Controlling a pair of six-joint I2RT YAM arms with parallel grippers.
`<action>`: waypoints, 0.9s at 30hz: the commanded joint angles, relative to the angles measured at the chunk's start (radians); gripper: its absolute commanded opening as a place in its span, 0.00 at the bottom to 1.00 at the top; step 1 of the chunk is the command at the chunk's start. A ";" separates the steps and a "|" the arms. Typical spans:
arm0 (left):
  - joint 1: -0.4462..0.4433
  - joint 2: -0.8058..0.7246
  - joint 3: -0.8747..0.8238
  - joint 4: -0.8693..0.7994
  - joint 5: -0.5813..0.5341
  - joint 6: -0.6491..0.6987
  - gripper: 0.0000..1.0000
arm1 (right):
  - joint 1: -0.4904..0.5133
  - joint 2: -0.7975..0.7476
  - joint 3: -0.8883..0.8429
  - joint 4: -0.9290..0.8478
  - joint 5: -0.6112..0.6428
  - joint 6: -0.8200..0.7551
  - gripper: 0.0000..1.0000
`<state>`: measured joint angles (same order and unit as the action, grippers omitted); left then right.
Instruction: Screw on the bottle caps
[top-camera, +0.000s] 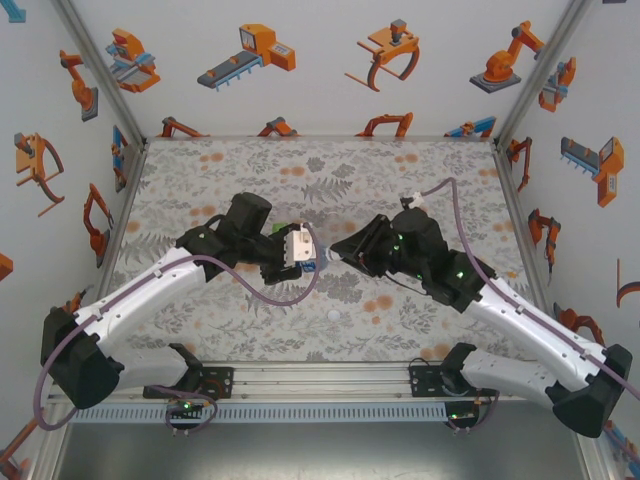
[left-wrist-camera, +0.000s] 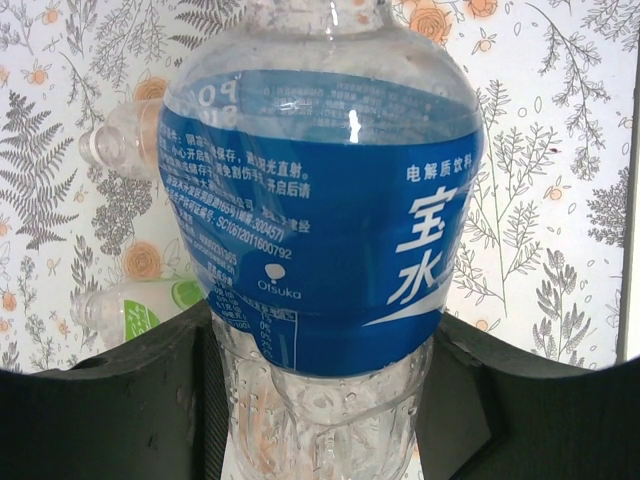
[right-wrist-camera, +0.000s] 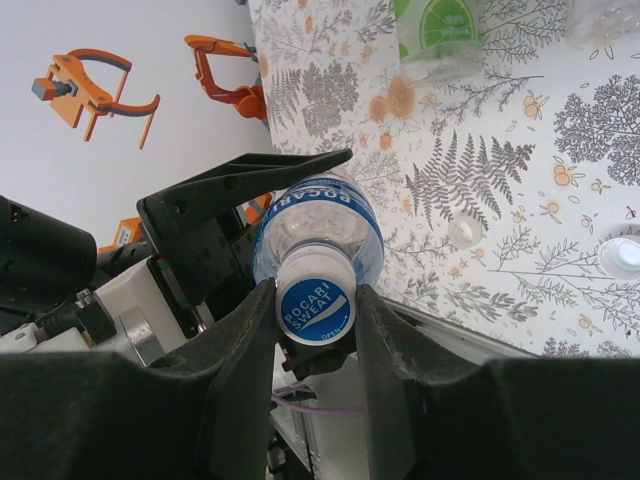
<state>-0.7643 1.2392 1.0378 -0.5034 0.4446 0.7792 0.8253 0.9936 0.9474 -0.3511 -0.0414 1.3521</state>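
Above tabletop (top-camera: 200, 175) centre, left tool (top-camera: 298, 250) clenched on blue-label bottle (left-wrist-camera: 320, 220), held aloft. Right tool (top-camera: 333, 256) pinching cap (right-wrist-camera: 315, 308) seated on its neck. Threading step apparently; next calls for right tool to let go of cap and regrip. Loose cap (top-camera: 333, 315) lies at 6 o'clock.

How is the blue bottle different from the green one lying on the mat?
The blue-label bottle is held off the mat by the left gripper, with the right gripper pinching its cap; the green bottle lies on its side on the mat, untouched. One label is blue, the other green. Both are small clear plastic bottles.
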 joint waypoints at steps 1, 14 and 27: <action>-0.024 -0.029 0.024 0.141 0.125 -0.013 0.00 | 0.008 0.029 0.002 -0.019 -0.069 -0.031 0.00; -0.024 -0.034 0.012 0.142 0.150 -0.005 0.00 | 0.007 -0.036 0.017 -0.053 0.028 -0.077 0.39; -0.026 -0.033 0.018 0.113 0.160 0.008 0.00 | 0.006 -0.042 0.091 -0.091 0.045 -0.231 0.62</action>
<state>-0.7853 1.2312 1.0355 -0.4099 0.5568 0.7792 0.8268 0.9581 0.9817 -0.4038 -0.0204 1.2240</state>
